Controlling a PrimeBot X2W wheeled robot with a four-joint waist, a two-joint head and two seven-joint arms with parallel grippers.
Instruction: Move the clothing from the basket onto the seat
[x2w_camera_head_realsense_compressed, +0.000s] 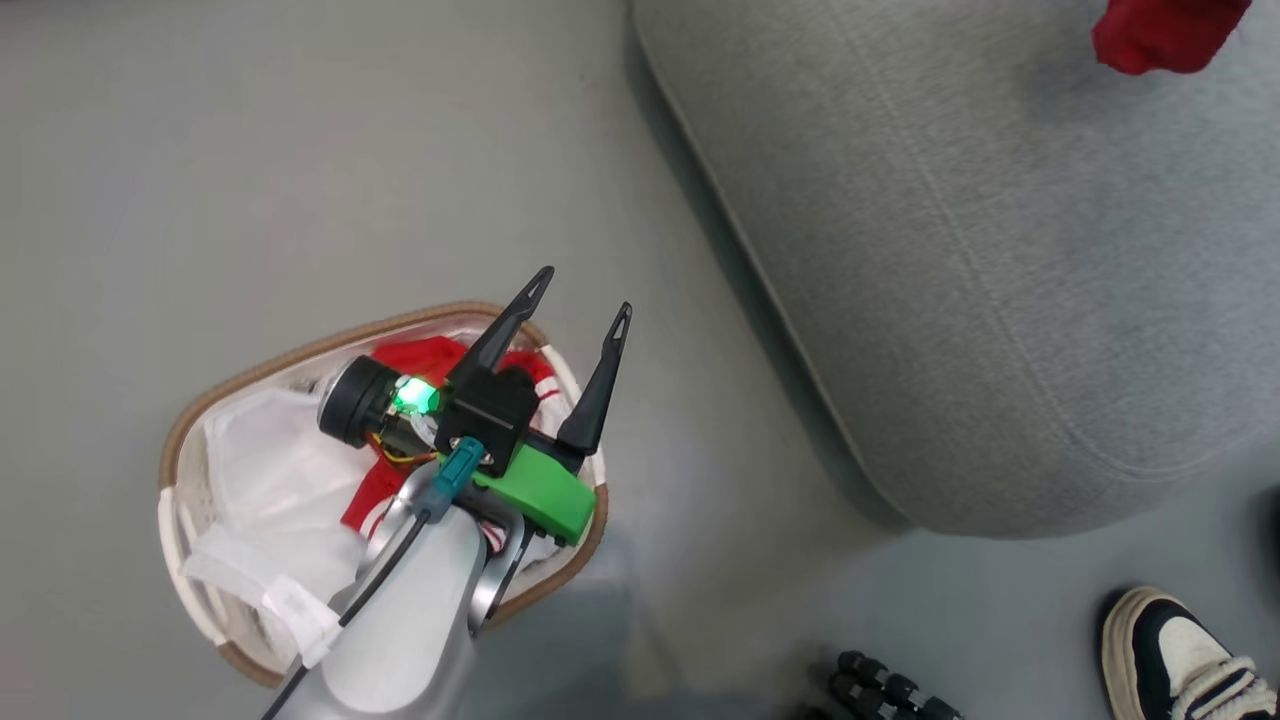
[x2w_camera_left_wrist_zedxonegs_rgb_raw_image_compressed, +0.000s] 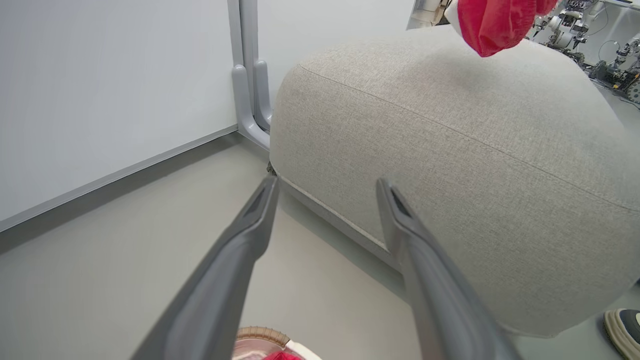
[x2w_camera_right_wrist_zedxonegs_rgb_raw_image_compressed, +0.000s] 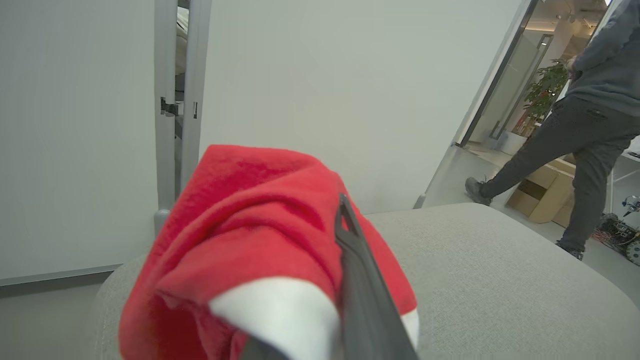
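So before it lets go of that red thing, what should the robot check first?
1. Held red garment is over the seat: ok.
2. Right gripper has it gripped: ok, though cloth hides one finger.
3. Garment low enough to touch the seat: cannot tell.
4. Left gripper open above the basket, ready for the second red garment: ok.
5. People clear of the work: not ok, a person's shoe is on the floor near the seat.
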